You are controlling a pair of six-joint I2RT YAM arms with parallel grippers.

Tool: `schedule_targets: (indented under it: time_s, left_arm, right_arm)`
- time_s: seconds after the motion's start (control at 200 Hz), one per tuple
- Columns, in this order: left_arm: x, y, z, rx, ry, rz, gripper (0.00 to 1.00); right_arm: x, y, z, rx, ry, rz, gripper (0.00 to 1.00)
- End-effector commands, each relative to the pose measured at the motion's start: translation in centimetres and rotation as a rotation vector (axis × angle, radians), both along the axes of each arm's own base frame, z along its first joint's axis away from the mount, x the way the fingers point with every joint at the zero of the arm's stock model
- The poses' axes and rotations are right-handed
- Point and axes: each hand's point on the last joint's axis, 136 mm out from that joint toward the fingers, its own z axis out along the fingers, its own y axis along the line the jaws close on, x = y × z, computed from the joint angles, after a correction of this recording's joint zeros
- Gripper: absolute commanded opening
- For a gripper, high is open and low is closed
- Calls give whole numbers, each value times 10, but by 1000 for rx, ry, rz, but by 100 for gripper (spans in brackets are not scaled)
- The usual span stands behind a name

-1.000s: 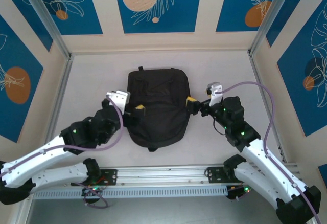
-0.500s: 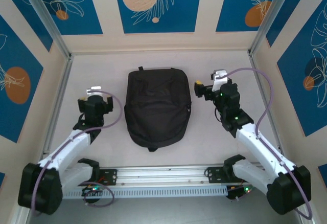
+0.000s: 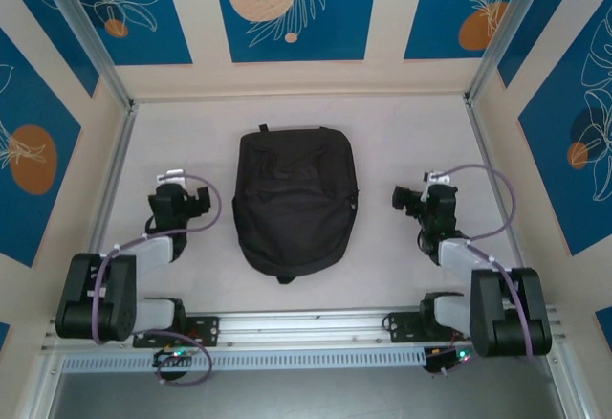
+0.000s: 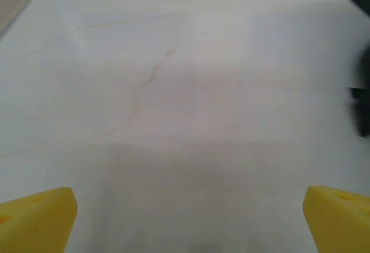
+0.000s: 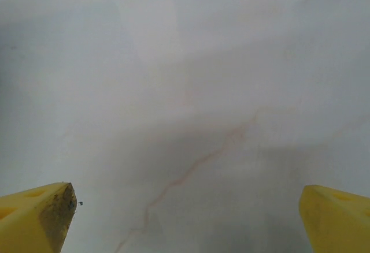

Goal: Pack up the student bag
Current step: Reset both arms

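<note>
While both arms sit folded low by their bases, the white tabletop (image 3: 411, 132) gives open room on every side of the student bag (image 3: 295, 204), a large black soft fabric backpack with a rounded top. It lies flat at table centre, carry loop toward the near rail. Bare strips run left and right of it, and a wide bare band runs along the far edge under blue wall panels with white leaf prints (image 3: 295, 8). Slanted silver metal frame posts (image 3: 91, 41) stand at the far corners, and a grey aluminium rail (image 3: 306, 325) closes the near edge.

The left gripper (image 3: 201, 199) sits just left of the bag, not touching. The right gripper (image 3: 402, 197) sits to its right, also apart. A thin purple cable (image 3: 483, 175) loops over the right arm.

On the left wrist camera the yellow fingertips (image 4: 40, 218) stand wide apart with bare table between them. The right wrist's yellow fingertips (image 5: 37, 212) look the same. A blurred black shape (image 4: 363, 108) cuts the left wrist view's right edge; can't tell which part of what. Faint pinkish vein lines (image 5: 196, 166) in the surface show up close.
</note>
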Motion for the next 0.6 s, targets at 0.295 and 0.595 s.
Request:
schedule_targets:
  time_s: [0.295, 0.595]
  left_arm:
    - [31, -20, 1, 45, -103, -125, 100]
    - [32, -20, 0, 34, -84, -127, 100]
  right_arm:
    - [23, 44, 42, -36, -438, 292, 99]
    - [62, 32, 23, -54, -185, 186, 99]
